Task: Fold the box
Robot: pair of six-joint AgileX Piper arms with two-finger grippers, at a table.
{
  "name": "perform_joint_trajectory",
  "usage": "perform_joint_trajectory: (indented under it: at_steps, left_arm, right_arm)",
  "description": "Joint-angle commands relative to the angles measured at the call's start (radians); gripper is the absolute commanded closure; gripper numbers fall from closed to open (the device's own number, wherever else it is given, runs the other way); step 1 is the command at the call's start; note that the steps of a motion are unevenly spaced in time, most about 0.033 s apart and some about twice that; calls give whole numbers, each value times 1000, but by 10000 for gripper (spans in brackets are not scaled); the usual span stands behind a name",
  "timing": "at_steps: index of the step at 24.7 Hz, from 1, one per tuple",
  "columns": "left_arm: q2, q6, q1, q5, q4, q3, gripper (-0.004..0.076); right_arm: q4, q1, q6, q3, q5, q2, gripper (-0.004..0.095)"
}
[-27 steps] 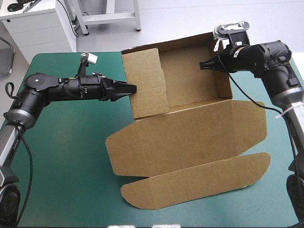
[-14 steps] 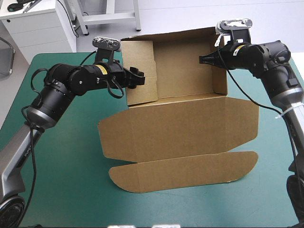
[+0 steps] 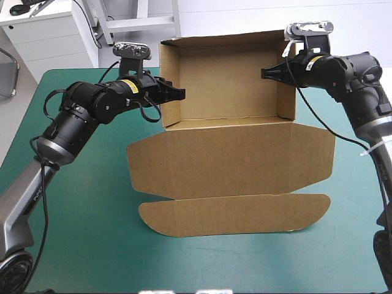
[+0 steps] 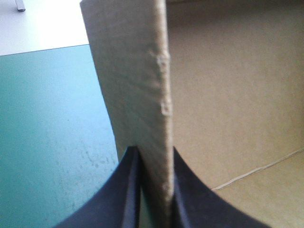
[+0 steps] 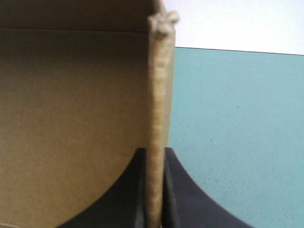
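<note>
The box [image 3: 226, 79] is held as an open tray above the surface [image 3: 92, 202], long axis from arm to arm, left gripper [image 3: 177, 94] clamped on its left wall [image 4: 137, 95], right gripper [image 3: 266, 73] on its right, lid [image 3: 229, 162] flat nearside.

Overhead view facing forward, wrist views close, all sharing box [image 3: 233, 159]
</note>
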Motion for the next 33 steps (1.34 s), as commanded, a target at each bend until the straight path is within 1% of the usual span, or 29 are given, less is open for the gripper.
perform_joint_trajectory:
  at_steps: [1,3,7,9,10,13,14,15,17,24,29,33]
  left_arm:
    - [-40,17,-31,-94,-95,-34,729]
    - [-40,17,-31,-94,-92,-34,729]
    - [-38,25,-31,-88,-42,-34,729]
    - [-35,25,-31,-53,-7,-34,729]
    - [-27,25,-31,-19,10,-34,729]
    - [9,42,-19,56,-2,-34,729]
    - [33,51,-7,112,-2,-35,729]
    - [42,53,-1,139,-2,-37,729]
    - [85,68,21,224,-6,-37,729]
    - [156,64,21,287,-7,-37,729]
    - [210,42,21,386,-14,-37,729]
    - [242,42,21,440,-11,-37,729]
  right_arm:
    - [104,10,-8,-29,-95,-47,922]
    - [123,10,-24,-29,-86,-47,922]
    - [126,10,-23,-29,-67,-47,922]
    - [123,10,-37,-29,-4,-42,922]
    - [118,10,-37,-29,45,-33,922]
    - [116,10,-41,-29,124,-5,922]
    - [114,10,-44,-29,159,8,922]
    - [113,10,-47,-29,179,18,922]
    - [123,10,-47,-29,261,58,922]
    - [178,10,-47,-29,307,147,922]
    - [187,10,-39,-29,378,215,922]
    - [211,15,-17,-27,378,245,922]
